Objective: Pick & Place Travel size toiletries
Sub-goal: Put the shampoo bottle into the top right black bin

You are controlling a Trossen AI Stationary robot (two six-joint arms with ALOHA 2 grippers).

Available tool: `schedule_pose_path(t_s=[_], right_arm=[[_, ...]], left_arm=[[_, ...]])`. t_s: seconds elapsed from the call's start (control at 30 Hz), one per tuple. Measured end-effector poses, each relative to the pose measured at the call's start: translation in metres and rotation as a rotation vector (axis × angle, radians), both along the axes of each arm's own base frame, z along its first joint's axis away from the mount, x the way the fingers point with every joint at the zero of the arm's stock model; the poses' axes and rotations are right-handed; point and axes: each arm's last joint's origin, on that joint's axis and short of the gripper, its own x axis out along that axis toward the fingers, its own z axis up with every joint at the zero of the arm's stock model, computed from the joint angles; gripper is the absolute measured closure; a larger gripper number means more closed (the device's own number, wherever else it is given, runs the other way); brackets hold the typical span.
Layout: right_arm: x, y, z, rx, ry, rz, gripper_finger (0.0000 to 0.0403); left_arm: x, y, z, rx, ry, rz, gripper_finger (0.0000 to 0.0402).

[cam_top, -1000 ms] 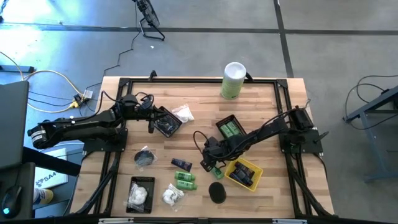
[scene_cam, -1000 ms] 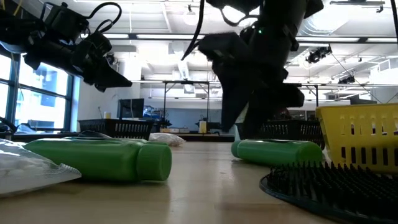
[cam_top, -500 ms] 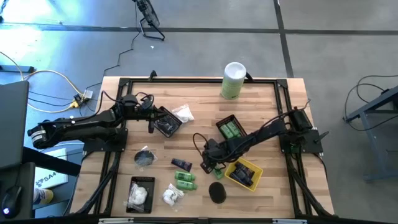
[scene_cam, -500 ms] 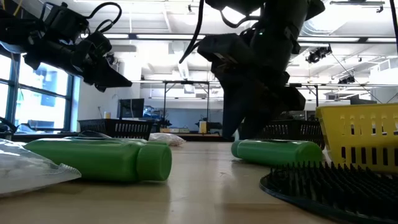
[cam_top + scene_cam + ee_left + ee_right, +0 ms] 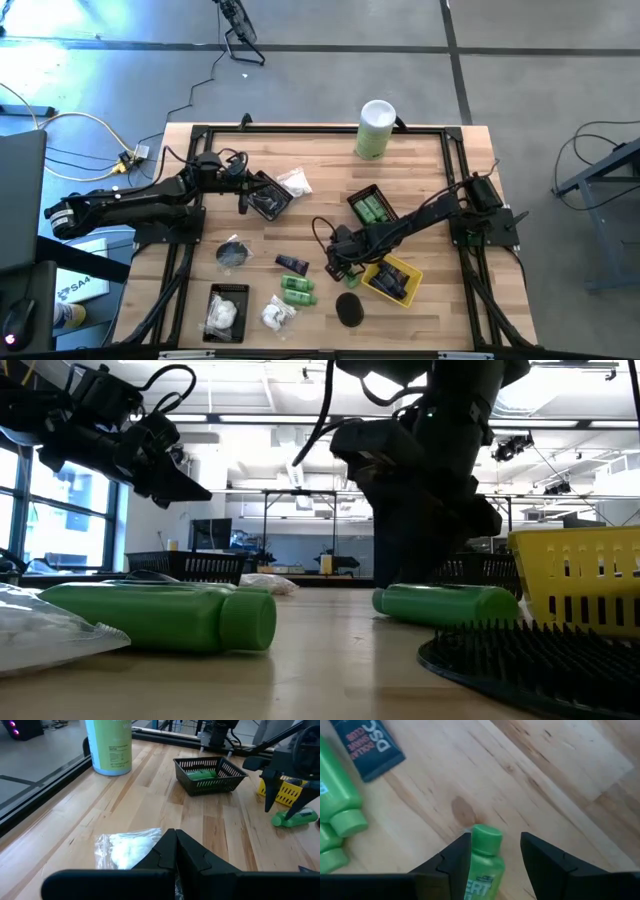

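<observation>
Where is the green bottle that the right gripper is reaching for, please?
In the high view the green bottle lies on the table's right half, just left of the yellow basket, under the right gripper, whose fingers straddle its cap end.

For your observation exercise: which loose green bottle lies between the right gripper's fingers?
The lone green bottle beside the yellow basket, between the right gripper's open fingers; the other pair lies apart.

You've got the canister (image 5: 375,129) at far edge, basket w/ bottles (image 5: 369,208) mid-right, second basket (image 5: 393,280) nearer, disc (image 5: 348,308) left of it, two bottles (image 5: 297,290) further left, packets (image 5: 278,315) near-left.
</observation>
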Motion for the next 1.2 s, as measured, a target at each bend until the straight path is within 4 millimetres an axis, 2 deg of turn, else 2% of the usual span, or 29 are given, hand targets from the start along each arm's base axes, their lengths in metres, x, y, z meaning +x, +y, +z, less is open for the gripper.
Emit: schedule_pose_path(t_s=[0.33, 0.6, 0.73, 0.87, 1.0, 1.2], right_arm=[[-0.001, -0.007, 0.004, -0.037, 0.004, -0.003, 0.0239], [-0.003, -0.015, 0.016, -0.024, -0.007, -0.019, 0.0239], [-0.008, -0.016, 0.028, 0.023, -0.009, -0.010, 0.0240], [-0.013, -0.015, 0.042, 0.155, -0.008, -0.006, 0.0253], [-0.014, -0.012, 0.046, 0.258, 0.009, 0.021, 0.0272], [-0.013, -0.015, 0.044, 0.188, -0.010, -0.012, 0.0289]], left_arm=[[0.000, 0.000, 0.000, 0.027, 0.005, -0.007, 0.0402], [0.000, 0.000, 0.001, 0.033, -0.002, -0.007, 0.0402], [0.000, 0.000, 0.001, 0.033, -0.002, -0.007, 0.0402], [0.000, 0.000, 0.001, 0.034, -0.002, -0.007, 0.0402], [0.000, 0.000, 0.001, 0.033, -0.001, -0.007, 0.0402], [0.000, 0.000, 0.001, 0.031, -0.002, -0.007, 0.0402]])
